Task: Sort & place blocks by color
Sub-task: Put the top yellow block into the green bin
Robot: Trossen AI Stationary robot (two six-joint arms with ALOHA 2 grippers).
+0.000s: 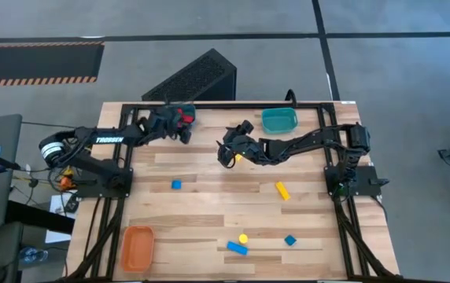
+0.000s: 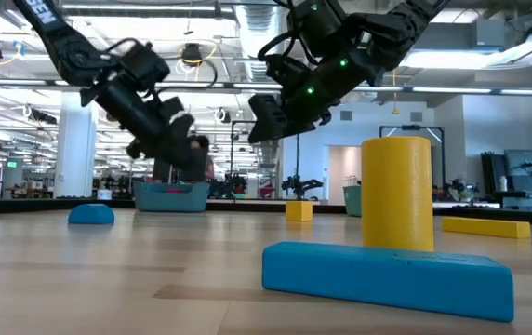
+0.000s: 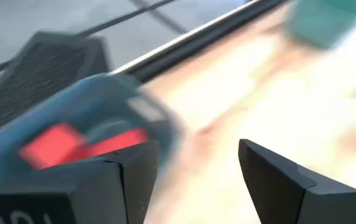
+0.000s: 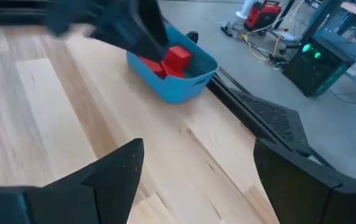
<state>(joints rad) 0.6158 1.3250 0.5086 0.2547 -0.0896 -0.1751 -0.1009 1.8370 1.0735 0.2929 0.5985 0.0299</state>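
Observation:
A blue bin (image 1: 186, 115) at the table's far edge holds red blocks (image 4: 168, 61). My left gripper (image 3: 196, 155) hovers just beside that bin (image 3: 72, 118), open, with nothing between its fingers. My right gripper (image 4: 196, 149) hangs open over the table's middle, pointing toward the blue bin; a small yellow block (image 1: 239, 157) lies on the table right by it. Loose on the wood lie a blue block (image 1: 176, 185), a yellow bar (image 1: 282, 190), a yellow piece (image 1: 243, 237), a blue bar (image 1: 237, 248) and another blue block (image 1: 290, 240).
A teal bin (image 1: 279, 120) sits at the far edge, right of centre. An orange bin (image 1: 138, 246) stands at the near left corner. A black frame (image 1: 209, 104) runs along the table's far edge, with a dark slanted box (image 1: 193, 79) on the floor behind it.

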